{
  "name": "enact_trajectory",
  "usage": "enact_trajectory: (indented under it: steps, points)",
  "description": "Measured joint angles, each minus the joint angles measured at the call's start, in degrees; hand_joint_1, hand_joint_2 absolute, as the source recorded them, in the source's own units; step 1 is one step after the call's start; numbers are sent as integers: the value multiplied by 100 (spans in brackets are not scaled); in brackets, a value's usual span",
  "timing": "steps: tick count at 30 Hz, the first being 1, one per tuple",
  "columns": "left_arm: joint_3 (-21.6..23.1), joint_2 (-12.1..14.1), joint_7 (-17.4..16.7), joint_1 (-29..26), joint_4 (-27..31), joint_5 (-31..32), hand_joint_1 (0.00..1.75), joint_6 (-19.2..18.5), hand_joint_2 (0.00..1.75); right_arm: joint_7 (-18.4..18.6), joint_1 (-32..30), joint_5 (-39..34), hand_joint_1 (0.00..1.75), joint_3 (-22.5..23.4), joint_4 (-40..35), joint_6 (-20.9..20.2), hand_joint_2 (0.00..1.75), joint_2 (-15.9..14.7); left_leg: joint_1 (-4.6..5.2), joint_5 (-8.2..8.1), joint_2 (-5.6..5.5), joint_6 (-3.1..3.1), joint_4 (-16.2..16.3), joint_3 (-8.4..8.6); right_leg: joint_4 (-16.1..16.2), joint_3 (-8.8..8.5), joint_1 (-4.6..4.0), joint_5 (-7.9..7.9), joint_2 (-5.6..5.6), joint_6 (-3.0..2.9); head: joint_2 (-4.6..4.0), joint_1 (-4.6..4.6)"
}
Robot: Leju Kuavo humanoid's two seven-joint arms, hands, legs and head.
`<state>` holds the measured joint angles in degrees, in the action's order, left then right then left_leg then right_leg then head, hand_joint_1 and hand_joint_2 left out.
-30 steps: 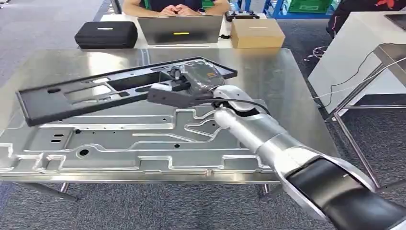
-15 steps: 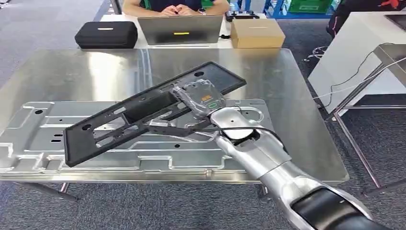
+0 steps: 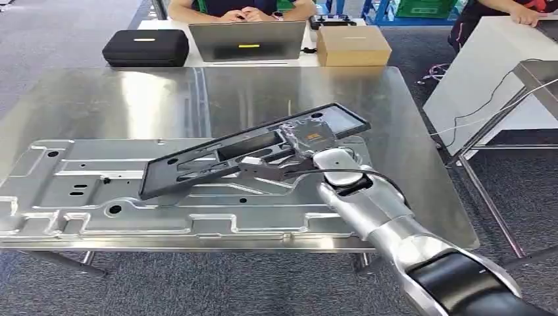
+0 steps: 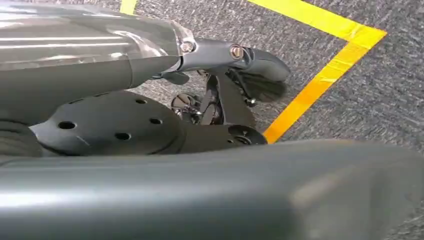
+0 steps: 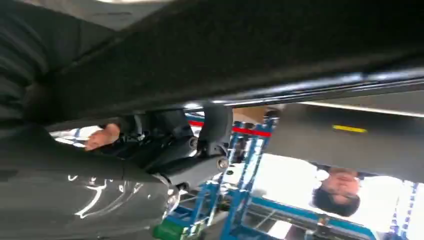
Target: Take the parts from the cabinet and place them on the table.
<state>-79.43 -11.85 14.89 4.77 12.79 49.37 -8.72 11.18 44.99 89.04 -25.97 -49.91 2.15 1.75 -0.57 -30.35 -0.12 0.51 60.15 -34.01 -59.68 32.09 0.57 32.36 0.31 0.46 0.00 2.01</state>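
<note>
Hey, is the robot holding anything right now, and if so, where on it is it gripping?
Yes: the right hand holds the long black frame part near its right end, over the stamped metal panel.

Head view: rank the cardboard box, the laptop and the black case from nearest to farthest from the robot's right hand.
From the right hand, which holds the black frame part:
1. Cardboard box, beyond the steel table, slightly to the right.
2. Laptop, left of the box, in front of a seated person.
3. Black case, far left on the same far table.
</note>
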Motion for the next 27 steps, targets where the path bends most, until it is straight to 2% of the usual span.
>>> enact_trajectory:
  steps: [4, 8, 12, 14, 20, 24, 27]
  points:
    - [4, 0, -50, 3, 0, 24, 0, 0, 175, 292, 307, 59, 175, 276, 684, -199, 175, -68, 0, 0, -5, 0, 1, -1, 0, -1, 1, 0, -6, 1, 0, 0]
    - [4, 0, -68, 11, 0, 29, 0, 6, 175, 313, 480, 64, 175, 490, 1135, -223, 175, -149, 1, 0, -3, 0, 1, 0, 0, -1, 1, 0, 3, 1, -2, 0]
    - [7, 0, -35, 7, 0, 37, 0, 15, 175, 307, 623, -39, 175, 676, 1481, -414, 175, -219, 1, 0, -6, 0, 2, 0, 0, -1, 1, 0, -6, 1, -2, 0]
    - [15, 2, 31, -1, 0, 94, 0, 15, 175, 180, 687, -100, 175, 770, 1641, -470, 175, -254, 1, 0, -6, 0, 1, 0, 0, -2, 0, 0, -6, 1, -2, 0]
    - [35, 2, 341, -14, 0, 33, 0, -55, 175, -531, 694, -354, 175, 829, 1776, -512, 175, -297, 0, 0, -5, 0, 0, 1, 0, 0, 0, 0, -1, 1, -2, 0]
    - [31, 0, 420, -38, 0, -24, 0, -59, 175, -1058, 553, -820, 175, 752, 1566, -584, 175, -315, -1, 0, -5, 0, 0, 1, 0, 0, 0, 1, 0, 1, -2, 0]
    - [28, 0, 445, -49, 0, -80, 0, -57, 175, -1306, 409, -1161, 175, 633, 1325, -649, 175, -354, -1, 0, -5, 0, -1, 1, 0, 0, 0, 1, -1, 1, 0, 0]
